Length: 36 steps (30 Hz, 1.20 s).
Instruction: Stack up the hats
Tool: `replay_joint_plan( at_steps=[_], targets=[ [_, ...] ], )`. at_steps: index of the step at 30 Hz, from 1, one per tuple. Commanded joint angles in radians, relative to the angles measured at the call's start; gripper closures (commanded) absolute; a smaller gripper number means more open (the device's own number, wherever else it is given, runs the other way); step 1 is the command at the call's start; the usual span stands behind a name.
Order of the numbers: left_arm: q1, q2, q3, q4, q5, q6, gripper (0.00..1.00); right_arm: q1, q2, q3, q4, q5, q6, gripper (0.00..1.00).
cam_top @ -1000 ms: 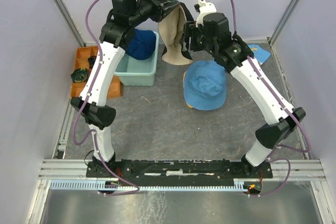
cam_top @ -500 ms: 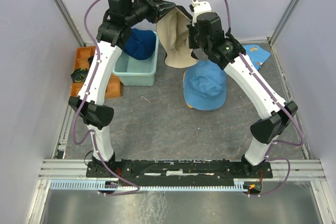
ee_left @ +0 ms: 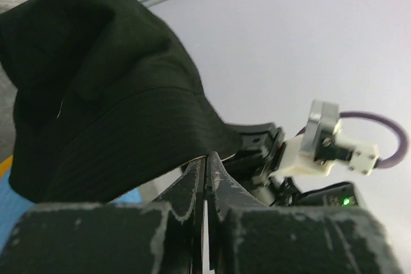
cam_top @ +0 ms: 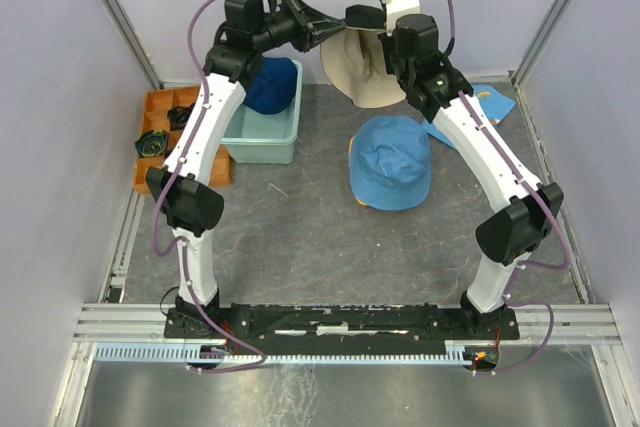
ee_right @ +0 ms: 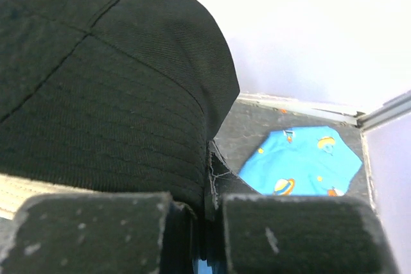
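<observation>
INVENTORY, hat stacking, qty 4 hats + misc.

1. Black hat [cam_top: 366,69]: you had it held up off the table [cam_top: 300,232] at back centre, stretched btwn your two arms. Pale lining faced the top cam and the fabric sagged below both grip points. The left wrist cam showed its dark outer side [ee_left: 96,94], as did the right wrist cam [ee_right: 96,75].
2. Left jaws: pressed together on the brim edge, hat's left side. Fabric was pinched at the tips.
3. Right jaws: clamped on the brim at the opp. side, w/ a fold of black cloth caught btwn them.
4. Light blue hat [cam_top: 390,160]: sat on the table, crown up, right of centre. It lay nearer you than the held hat and was not touching it.
5. Yellow-orange hat [cam_top: 364,204]: only a thin rim showed, under the light blue hat's near-left edge.
6. Dark navy hat [cam_top: 270,85]: lay in the mint-green tub [cam_top: 262,144] at back left, partly hidden by your left arm [cam_top: 205,127].
7. Printed cloth [cam_top: 492,102]: lay flat on the table at back right, partly behind your right arm [cam_top: 490,157]. It was also seen by the right wrist cam [ee_right: 302,162].
8. Orange tray [cam_top: 160,105]: sat at the far left edge, w/ compartments. Contents were dark and too small to tell.
</observation>
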Motion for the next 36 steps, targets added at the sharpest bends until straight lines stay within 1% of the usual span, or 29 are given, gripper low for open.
replay_joint_plan(
  at_steps=[1, 7, 13, 19, 21, 25, 27, 30, 32, 34, 36],
  targets=[
    [0.021, -0.001, -0.077, 0.141, -0.003, 0.152, 0.97, -0.113, -0.016, -0.073, 0.089, 0.076, -0.058, 1.0],
    [0.01, -0.017, -0.233, 0.225, -0.003, 0.275, 0.97, -0.163, -0.042, -0.202, 0.143, 0.038, -0.074, 1.0],
    [0.006, -0.042, -0.255, 0.236, -0.015, 0.297, 0.97, -0.17, -0.157, -0.346, 0.16, 0.034, -0.1, 1.0],
    [-0.011, -0.116, -0.29, 0.23, -0.023, 0.327, 0.97, -0.17, -0.327, -0.503, 0.185, 0.064, -0.11, 1.0],
    [-0.016, -0.133, -0.298, 0.222, -0.03, 0.338, 0.97, -0.171, -0.364, -0.525, 0.171, 0.062, -0.118, 1.0],
    [-0.029, -0.15, -0.307, 0.218, -0.023, 0.336, 0.97, -0.17, -0.366, -0.511, 0.121, 0.028, -0.096, 1.0],
    [-0.046, -0.157, -0.292, 0.167, -0.031, 0.379, 0.97, -0.17, -0.36, -0.505, 0.119, 0.028, -0.085, 1.0],
    [-0.073, -0.191, -0.3, 0.088, -0.053, 0.46, 0.87, -0.17, -0.338, -0.469, 0.107, 0.029, -0.081, 1.0],
    [-0.093, -0.232, -0.336, 0.059, -0.065, 0.502, 0.76, -0.17, -0.319, -0.431, 0.092, 0.03, -0.076, 1.0],
    [-0.117, -0.275, -0.366, 0.011, -0.095, 0.57, 0.73, -0.169, -0.299, -0.392, 0.08, 0.024, -0.071, 1.0],
    [-0.133, -0.317, -0.406, -0.01, -0.101, 0.607, 0.67, -0.168, -0.281, -0.349, 0.065, 0.008, -0.057, 1.0]
  ],
)
